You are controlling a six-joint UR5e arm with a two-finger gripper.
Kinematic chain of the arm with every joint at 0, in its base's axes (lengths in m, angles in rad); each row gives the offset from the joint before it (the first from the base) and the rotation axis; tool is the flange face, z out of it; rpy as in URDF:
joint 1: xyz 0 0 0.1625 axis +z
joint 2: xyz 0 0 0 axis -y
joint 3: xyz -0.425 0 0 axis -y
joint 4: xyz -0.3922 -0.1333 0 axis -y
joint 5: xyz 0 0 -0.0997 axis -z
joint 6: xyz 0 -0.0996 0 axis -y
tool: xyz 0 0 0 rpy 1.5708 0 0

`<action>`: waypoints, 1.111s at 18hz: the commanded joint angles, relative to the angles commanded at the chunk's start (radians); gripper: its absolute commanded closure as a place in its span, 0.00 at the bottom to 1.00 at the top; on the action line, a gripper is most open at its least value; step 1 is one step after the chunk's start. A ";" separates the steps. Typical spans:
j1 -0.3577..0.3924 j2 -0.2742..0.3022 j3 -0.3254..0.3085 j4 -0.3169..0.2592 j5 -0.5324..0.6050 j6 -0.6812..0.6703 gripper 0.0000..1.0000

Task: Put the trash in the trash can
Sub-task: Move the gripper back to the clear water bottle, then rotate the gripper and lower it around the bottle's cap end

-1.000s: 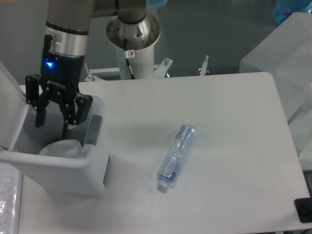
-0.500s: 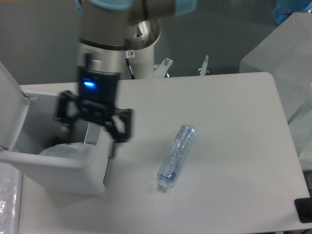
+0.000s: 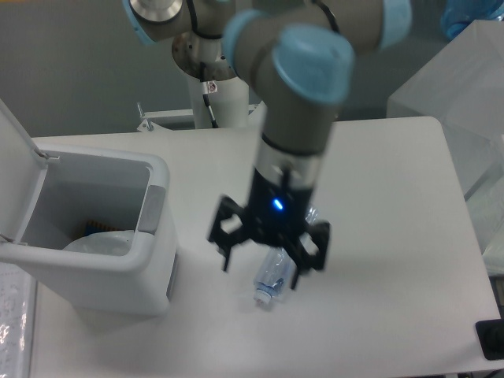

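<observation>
Your tool hangs with its fingers apart directly above the crushed bottle, which lies on the table near its middle. The wrapper sits inside the open trash can at the table's left edge.

— What carries everything?
— A white tabletop with rounded corners.
— Anything around it?
— A translucent box at far right, a small black object at its lower-right edge.
</observation>
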 joint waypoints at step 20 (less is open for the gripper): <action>-0.073 -0.183 -0.054 -0.143 0.304 0.094 0.00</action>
